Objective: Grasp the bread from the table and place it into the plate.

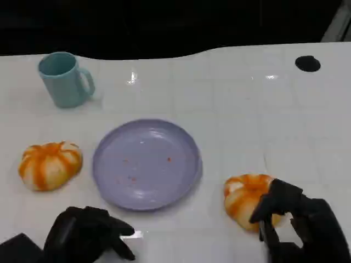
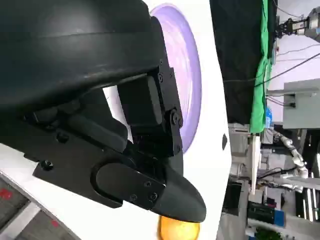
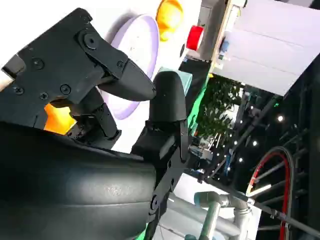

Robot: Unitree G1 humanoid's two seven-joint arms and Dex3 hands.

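Observation:
An orange-and-white bread (image 1: 244, 197) lies on the white table to the right of the purple plate (image 1: 147, 163). My right hand (image 1: 299, 224) hovers at its near right, nearly shut and holding nothing; the bread rests on the table. In the right wrist view this bread (image 3: 56, 119) shows orange under the fingers (image 3: 117, 75), with the plate (image 3: 140, 47) beyond. A second bread (image 1: 50, 164) lies left of the plate. My left hand (image 1: 88, 234) rests near the table's front edge, below the plate, holding nothing, fingers apart.
A teal mug (image 1: 66, 79) stands at the back left. A black round mark (image 1: 307, 63) sits at the back right. The left wrist view shows the plate (image 2: 192, 65) and a bit of bread (image 2: 177, 231). The table's far edge runs behind the mug.

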